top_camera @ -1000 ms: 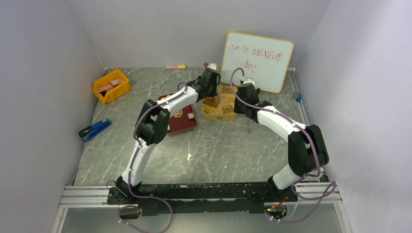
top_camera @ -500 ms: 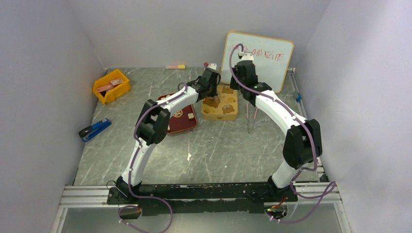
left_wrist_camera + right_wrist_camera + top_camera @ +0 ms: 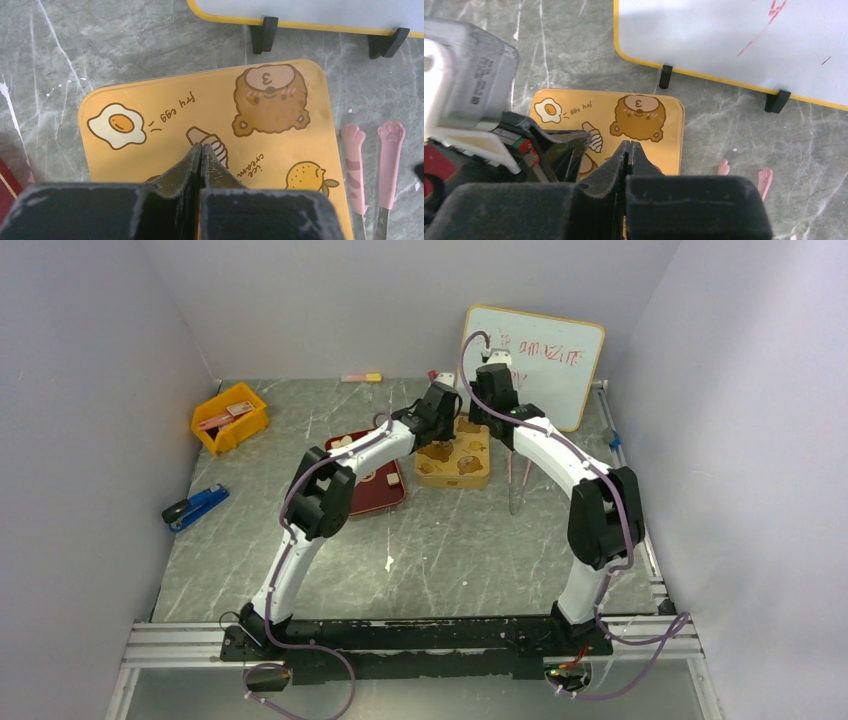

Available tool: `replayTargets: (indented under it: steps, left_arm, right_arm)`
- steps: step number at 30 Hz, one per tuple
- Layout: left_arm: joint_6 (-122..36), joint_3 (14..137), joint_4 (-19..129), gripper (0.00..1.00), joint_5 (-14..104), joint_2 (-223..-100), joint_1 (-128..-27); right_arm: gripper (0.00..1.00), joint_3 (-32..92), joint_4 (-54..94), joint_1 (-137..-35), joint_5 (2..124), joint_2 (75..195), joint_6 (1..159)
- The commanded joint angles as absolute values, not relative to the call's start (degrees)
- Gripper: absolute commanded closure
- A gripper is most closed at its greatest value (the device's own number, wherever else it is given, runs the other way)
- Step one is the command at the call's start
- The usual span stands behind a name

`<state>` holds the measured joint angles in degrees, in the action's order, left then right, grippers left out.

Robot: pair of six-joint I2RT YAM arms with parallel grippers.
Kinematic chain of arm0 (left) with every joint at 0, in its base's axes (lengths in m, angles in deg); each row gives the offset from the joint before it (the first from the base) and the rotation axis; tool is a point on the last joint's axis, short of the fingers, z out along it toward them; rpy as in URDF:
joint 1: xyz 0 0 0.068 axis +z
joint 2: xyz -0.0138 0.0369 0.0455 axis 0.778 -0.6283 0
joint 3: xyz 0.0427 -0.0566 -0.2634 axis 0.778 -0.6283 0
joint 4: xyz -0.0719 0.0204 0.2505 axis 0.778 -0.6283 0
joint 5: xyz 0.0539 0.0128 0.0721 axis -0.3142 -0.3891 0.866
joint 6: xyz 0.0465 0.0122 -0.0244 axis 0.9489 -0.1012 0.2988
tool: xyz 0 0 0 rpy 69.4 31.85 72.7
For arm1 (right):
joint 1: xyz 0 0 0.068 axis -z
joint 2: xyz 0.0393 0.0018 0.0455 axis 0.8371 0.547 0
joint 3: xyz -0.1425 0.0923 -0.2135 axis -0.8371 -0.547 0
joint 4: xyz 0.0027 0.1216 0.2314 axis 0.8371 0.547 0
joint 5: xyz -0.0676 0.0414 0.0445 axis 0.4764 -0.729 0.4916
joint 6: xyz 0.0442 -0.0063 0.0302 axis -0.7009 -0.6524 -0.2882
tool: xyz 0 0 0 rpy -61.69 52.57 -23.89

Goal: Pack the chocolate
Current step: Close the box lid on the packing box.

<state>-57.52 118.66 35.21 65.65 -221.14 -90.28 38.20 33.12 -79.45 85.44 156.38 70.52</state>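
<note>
Grey veined tabletop (image 3: pixel 450 540), enclosed by plain pale walls (image 3: pixel 300 300). Both the left fingers (image 3: pixel 192 162) and the right fingers (image 3: pixel 618 162) are clenched and empty, above the gold tin (image 3: pixel 210 115) before the whiteboard (image 3: pixel 535 360). The chocolate (image 3: pixel 366 476), apparently, lies in the red tray (image 3: pixel 378 500) beside the tin.

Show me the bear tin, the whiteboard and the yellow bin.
bear tin (image 3: pixel 220 115), left wrist view, bare lid beside the bear.
whiteboard (image 3: pixel 540 365), top view, white face.
yellow bin (image 3: pixel 245 430), top view, near wall.
</note>
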Motion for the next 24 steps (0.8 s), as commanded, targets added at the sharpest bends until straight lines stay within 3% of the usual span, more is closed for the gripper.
replayTargets:
  steps: [1, 10, 24]
  left_arm:
    - [-56.4, 117.7, 29.6, 0.95, 65.1, -224.4, -90.9]
    - [-56.5, 116.7, 30.1, 0.95, 64.9, -223.8, -91.0]
    - [-56.9, 111.8, 32.0, 0.94, 67.4, -218.9, -90.8]
  right_arm:
    - [1.00, 39.9, 32.0, -78.9, 87.2, 158.7, 70.4]
    - [1.00, 39.8, 34.0, -76.7, 86.6, 169.4, 66.8]
    - [1.00, 36.0, 32.8, -75.5, 85.7, 170.1, 65.5]
